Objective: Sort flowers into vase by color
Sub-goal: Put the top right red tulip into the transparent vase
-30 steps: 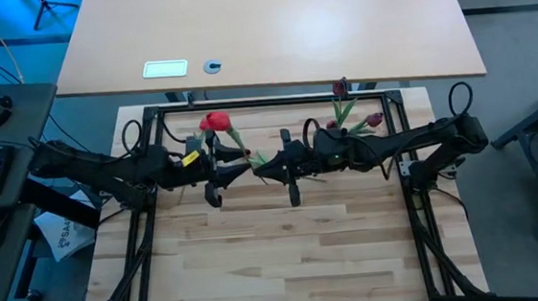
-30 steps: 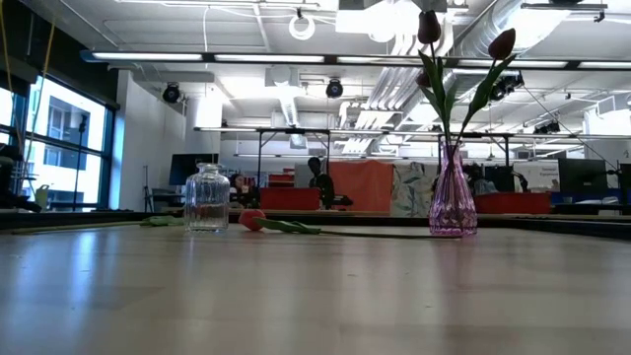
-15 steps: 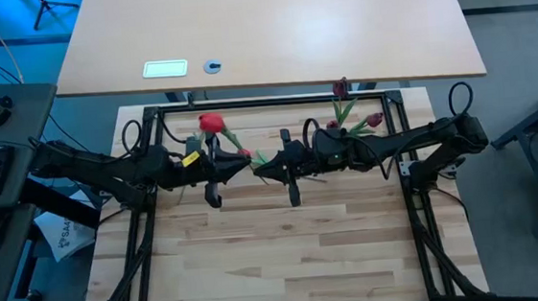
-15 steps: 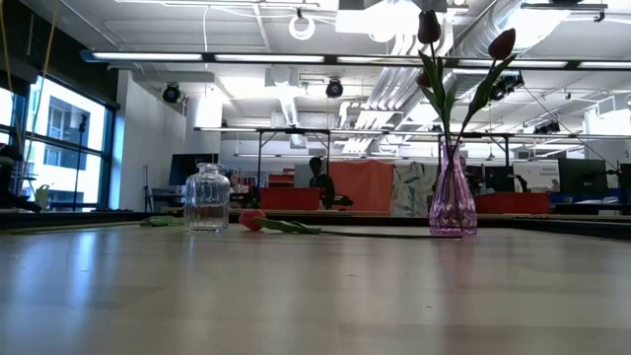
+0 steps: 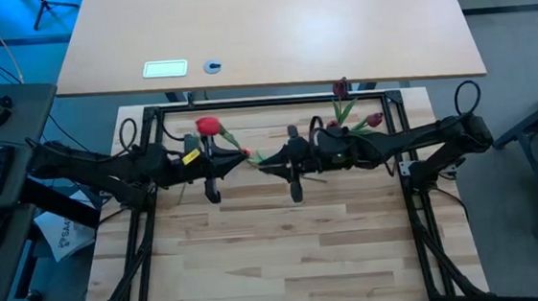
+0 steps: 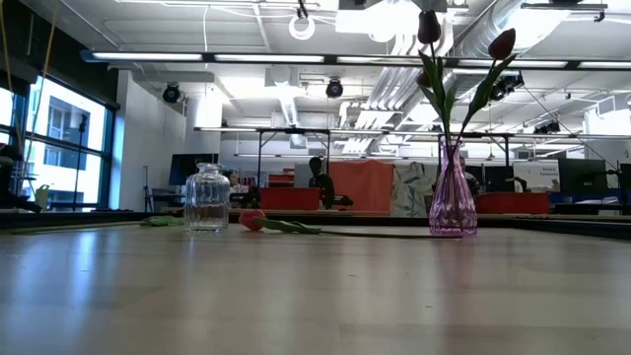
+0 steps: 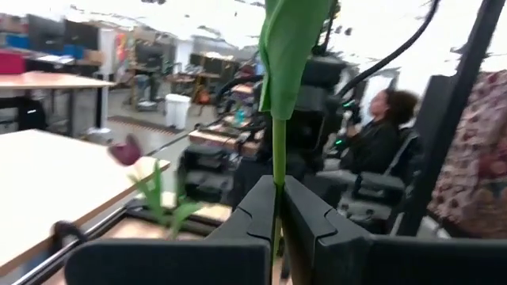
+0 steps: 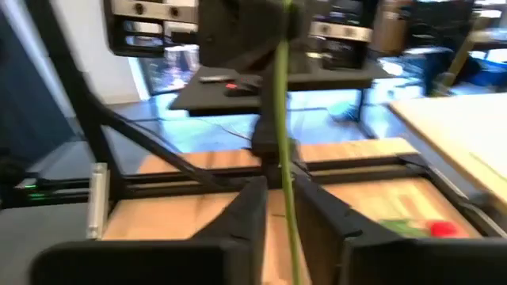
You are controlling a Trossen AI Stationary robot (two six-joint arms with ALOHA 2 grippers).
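Observation:
A red flower, head [image 5: 207,126] toward the far side, hangs in the air between my two arms. My left gripper [image 7: 277,212] is shut on its green stem. The fingers of my right gripper [image 8: 285,212] stand slightly open on either side of the same stem [image 8: 283,119], with a gap showing on both sides. Three dark maroon flowers [image 6: 501,43] stand with their stems in the pink vase [image 6: 453,197]. Another red flower [image 6: 253,219] lies on the table beside a clear glass jar [image 6: 207,198]. Neither gripper shows in the low view. My left gripper pinches the red flower's thin stem [image 7: 276,186] between its two fingers. The fingers come in level from the table's left. The flower is lifted clear of the table; a green leaf [image 7: 291,47] shows on the stem beyond the fingertips.
The black frame [image 5: 265,103] runs along the far edge of the wooden work table, close behind both arms. A person [image 7: 380,142] sits in the room beyond. The near half of the table [image 5: 277,256] is bare wood.
My left gripper has shut on the red flower's stem. The flower's head has shifted a little toward the table's left and near side. My right gripper has drawn slightly back toward the table's right.

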